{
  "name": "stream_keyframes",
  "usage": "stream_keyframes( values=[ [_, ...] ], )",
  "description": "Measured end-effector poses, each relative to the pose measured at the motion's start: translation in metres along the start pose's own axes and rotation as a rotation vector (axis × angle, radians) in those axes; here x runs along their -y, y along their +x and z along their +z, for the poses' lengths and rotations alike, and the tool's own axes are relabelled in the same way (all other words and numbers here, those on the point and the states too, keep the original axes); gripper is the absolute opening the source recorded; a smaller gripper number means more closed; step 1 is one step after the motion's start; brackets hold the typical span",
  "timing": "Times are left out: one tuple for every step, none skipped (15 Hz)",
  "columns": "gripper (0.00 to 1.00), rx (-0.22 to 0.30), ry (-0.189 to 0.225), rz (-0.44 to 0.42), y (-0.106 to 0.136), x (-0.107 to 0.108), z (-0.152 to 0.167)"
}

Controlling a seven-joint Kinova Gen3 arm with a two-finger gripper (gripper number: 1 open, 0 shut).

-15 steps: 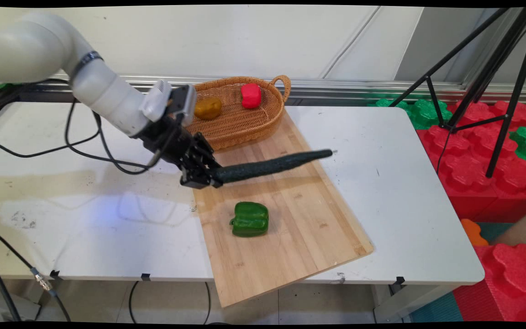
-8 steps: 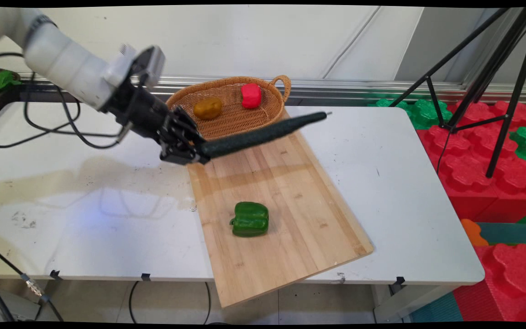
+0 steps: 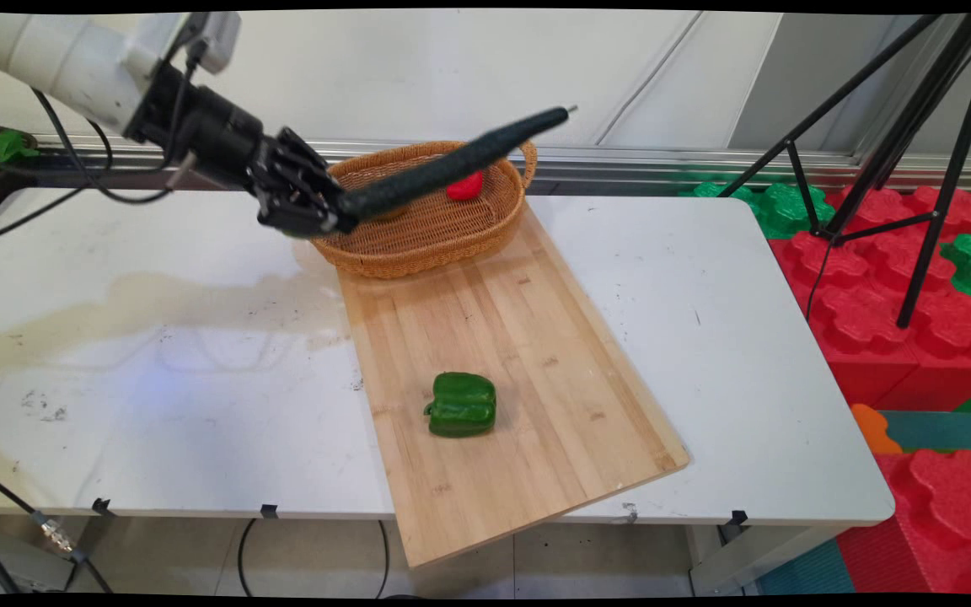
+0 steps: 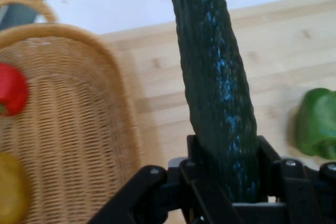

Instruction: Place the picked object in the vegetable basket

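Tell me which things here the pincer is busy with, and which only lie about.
In use:
pincer, shut on the cucumber, held above the basket

Lying about:
green pepper on the wooden board
red pepper and yellow vegetable in the basket

the cucumber (image 4: 218, 103) is showing a dark green, finely pebbled, matt skin, and the gripper (image 3: 327, 212) clamping its thick end is looking like matt black plastic with small metal screw heads. the basket (image 3: 426, 228) at the far edge of the cutting board (image 3: 519, 362) is showing tightly woven tan wicker, ribbed and rough. the cutting board is looking like pale wood in glued strips, smooth with a soft sheen. the green pepper (image 3: 461, 405) near the board's middle is looking smooth and slightly glossy, like plastic, and so is the red piece (image 4: 11, 88) in the basket. the tabletop (image 3: 157, 354) is showing a smooth white laminate, scuffed and stained toward its left edge.
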Motion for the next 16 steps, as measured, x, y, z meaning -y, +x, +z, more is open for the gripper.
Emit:
stream_keyframes(
  values=[
    [0.00,-0.002,0.012,-0.005,-0.001,0.004,-0.003],
    [0.00,-0.004,0.031,-0.012,-0.001,0.011,-0.007],
    [0.00,-0.006,0.053,-0.020,-0.002,0.018,-0.011],
    [0.00,-0.007,0.075,-0.028,-0.003,0.026,-0.013],
    [0.00,-0.003,0.095,-0.028,-0.004,0.033,-0.013],
    [0.00,0.004,0.117,-0.024,-0.005,0.042,-0.012],
    [0.00,0.016,0.137,-0.017,-0.006,0.050,-0.010],
    [0.00,0.027,0.154,-0.010,-0.007,0.058,-0.006],
    [0.00,0.040,0.170,-0.003,-0.008,0.067,-0.001],
    [0.00,0.053,0.181,0.003,-0.008,0.074,0.004],
    [0.00,0.067,0.192,0.012,-0.008,0.083,0.011],
    [0.00,0.076,0.197,0.016,-0.009,0.087,0.015],
    [0.00,0.090,0.200,0.027,-0.008,0.094,0.023],
    [0.00,0.098,0.202,0.034,-0.008,0.098,0.027],
    [0.00,0.112,0.201,0.042,-0.009,0.103,0.035],
    [0.00,0.128,0.197,0.048,-0.010,0.108,0.044]
  ],
)
